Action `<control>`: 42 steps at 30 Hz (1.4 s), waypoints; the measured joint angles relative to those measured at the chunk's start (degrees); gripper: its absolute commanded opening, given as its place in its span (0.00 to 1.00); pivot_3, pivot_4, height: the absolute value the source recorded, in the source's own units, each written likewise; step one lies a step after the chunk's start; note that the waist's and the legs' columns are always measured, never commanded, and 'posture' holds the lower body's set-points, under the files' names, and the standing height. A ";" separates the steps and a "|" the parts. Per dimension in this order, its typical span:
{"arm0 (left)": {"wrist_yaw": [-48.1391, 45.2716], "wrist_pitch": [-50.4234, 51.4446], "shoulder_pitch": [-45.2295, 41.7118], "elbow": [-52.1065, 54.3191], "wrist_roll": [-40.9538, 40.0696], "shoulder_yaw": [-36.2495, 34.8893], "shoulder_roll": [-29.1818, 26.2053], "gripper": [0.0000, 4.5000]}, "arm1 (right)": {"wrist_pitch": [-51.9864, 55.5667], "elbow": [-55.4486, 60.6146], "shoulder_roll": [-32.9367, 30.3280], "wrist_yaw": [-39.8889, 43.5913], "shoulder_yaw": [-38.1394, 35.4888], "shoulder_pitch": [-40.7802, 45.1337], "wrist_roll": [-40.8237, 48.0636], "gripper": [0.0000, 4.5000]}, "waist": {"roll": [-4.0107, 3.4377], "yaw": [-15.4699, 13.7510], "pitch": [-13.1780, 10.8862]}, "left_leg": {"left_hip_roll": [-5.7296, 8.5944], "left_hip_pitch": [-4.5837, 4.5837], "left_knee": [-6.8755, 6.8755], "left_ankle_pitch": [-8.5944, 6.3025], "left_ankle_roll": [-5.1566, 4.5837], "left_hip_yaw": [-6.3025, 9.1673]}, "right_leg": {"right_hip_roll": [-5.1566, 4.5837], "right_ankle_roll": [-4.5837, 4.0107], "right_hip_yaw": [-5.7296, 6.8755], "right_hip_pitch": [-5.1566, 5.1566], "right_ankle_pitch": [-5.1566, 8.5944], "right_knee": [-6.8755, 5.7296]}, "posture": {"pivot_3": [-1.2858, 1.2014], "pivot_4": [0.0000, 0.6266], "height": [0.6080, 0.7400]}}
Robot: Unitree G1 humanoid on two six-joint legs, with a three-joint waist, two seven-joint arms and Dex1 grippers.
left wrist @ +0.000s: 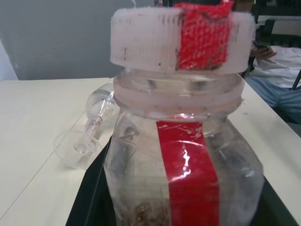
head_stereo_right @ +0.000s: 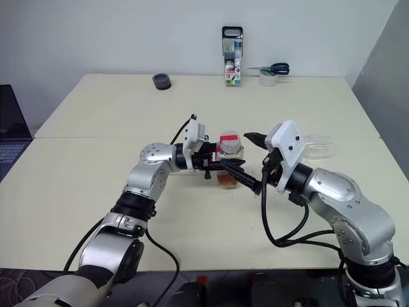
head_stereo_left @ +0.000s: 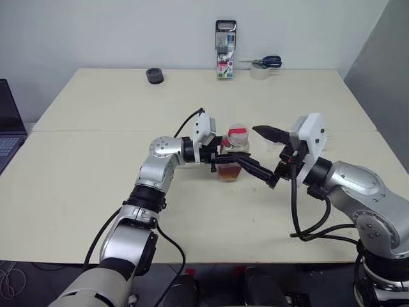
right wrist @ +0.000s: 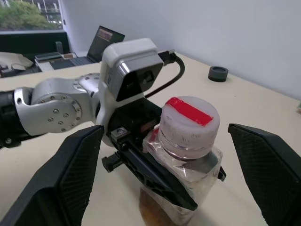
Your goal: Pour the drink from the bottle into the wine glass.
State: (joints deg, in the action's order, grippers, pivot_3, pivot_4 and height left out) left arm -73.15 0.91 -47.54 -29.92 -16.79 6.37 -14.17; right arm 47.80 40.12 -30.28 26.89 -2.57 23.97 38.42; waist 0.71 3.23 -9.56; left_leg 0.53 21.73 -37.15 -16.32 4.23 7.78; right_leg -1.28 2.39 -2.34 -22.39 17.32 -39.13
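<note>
My left gripper (head_stereo_left: 231,161) is shut on the bottle (head_stereo_left: 231,153) and holds it upright just above the table (head_stereo_left: 96,185). The bottle is clear plastic with a red strip (left wrist: 188,165) and a white cap (right wrist: 188,121) taped red. The drink (head_stereo_right: 226,181), amber, lies at its bottom. My right gripper (head_stereo_left: 262,155) is open, its fingers (right wrist: 70,174) spread wide on either side of the cap without touching it. The wine glass (head_stereo_right: 317,146) lies on its side on the table beyond the right gripper, and its foot and stem (left wrist: 87,136) face the left wrist view.
At the table's far edge stand a marker-pen case (head_stereo_left: 225,59), a tape roll with scissors on it (head_stereo_left: 262,68) and a small black ring (head_stereo_left: 154,75). A laptop (head_stereo_left: 9,131) sits at the far left. A seated person (left wrist: 277,66) is past the table's right side.
</note>
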 measured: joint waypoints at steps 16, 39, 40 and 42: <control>0.03 -0.19 0.03 0.02 -0.44 -0.09 1.09 0.38 | 1.19 -8.33 0.24 -0.12 3.77 6.48 -0.72 1.00 | 0.00 -0.01 0.00 | 0.00 0.00 -0.01 0.00 0.00 0.00 | 0.00 0.00 0.01 0.01 0.00 0.01 | 0.52 0.24 1.00; 0.05 -0.22 1.17 0.37 -0.67 -0.05 1.81 0.38 | -0.54 -11.66 2.74 1.51 5.74 8.21 -3.49 0.79 | 0.00 0.01 0.00 | 0.00 0.00 -0.01 0.00 0.00 0.01 | -0.01 0.00 0.01 0.00 0.00 0.01 | 0.52 0.24 1.00; 0.05 -0.22 1.17 0.37 -0.67 -0.05 1.81 0.38 | -0.76 -11.66 2.85 1.51 5.75 8.21 -3.54 0.71 | 0.00 0.01 0.00 | 0.00 -0.01 -0.01 0.00 0.00 0.01 | -0.01 0.00 0.01 0.00 0.00 0.01 | 0.52 0.24 1.00; -0.04 -0.28 1.19 0.45 -0.68 -0.04 1.81 0.37 | -1.01 -11.72 3.25 1.32 5.63 8.21 -3.81 0.55 | 0.00 0.00 0.00 | 0.00 0.00 -0.01 0.00 0.00 0.01 | -0.01 0.00 0.01 0.00 0.00 0.00 | 0.52 0.24 1.00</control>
State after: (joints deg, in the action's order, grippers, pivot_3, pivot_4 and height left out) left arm -73.19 0.63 -46.35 -29.47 -17.47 6.33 -12.37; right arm 46.79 28.39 -27.03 28.21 3.06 32.18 34.62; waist 0.71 3.23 -9.56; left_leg 0.53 21.73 -37.16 -16.32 4.23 7.78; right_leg -1.28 2.39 -2.34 -22.38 17.32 -39.12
